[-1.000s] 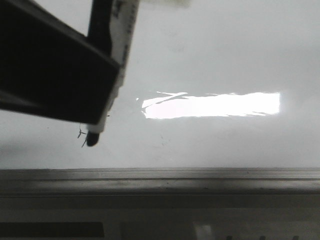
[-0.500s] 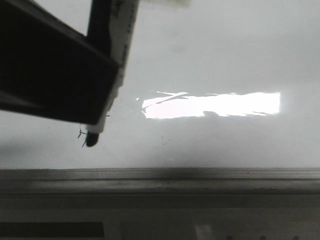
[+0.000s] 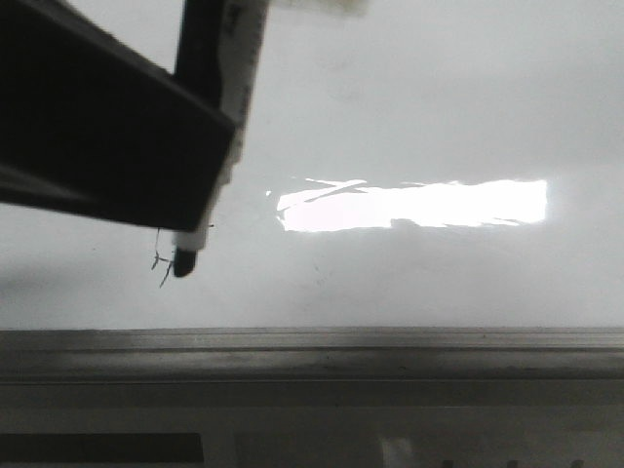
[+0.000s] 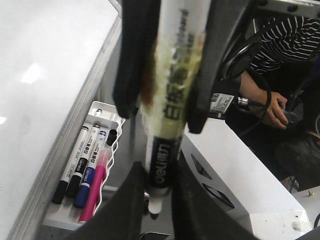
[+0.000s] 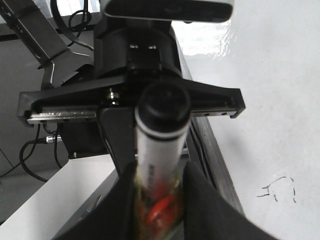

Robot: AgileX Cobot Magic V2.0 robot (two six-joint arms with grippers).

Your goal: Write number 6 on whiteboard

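The whiteboard (image 3: 439, 117) is glossy white with a bright glare, and its grey tray edge (image 3: 312, 351) runs below. No "6" shows on it. There is only a small faint black scribble (image 3: 159, 261), also in the right wrist view (image 5: 277, 189). My right gripper (image 5: 160, 170) is shut on the taped body of a white marker (image 5: 159, 150). My left gripper (image 4: 159, 167) is closed on the same marker's black band (image 4: 161, 165). In the front view a dark gripper finger (image 3: 97, 146) holds the marker, its black tip (image 3: 183, 263) beside the scribble.
A white wire tray (image 4: 107, 107) under the board's edge holds black, blue and pink markers. A white box (image 4: 240, 175) lies beside it. A person in a striped shirt (image 4: 280, 40) sits behind. Cables (image 5: 30, 155) hang by the frame.
The marker tip has shifted slightly up and to the right beside the scribble. A little more of its white collar shows below the dark finger. No new stroke appears.
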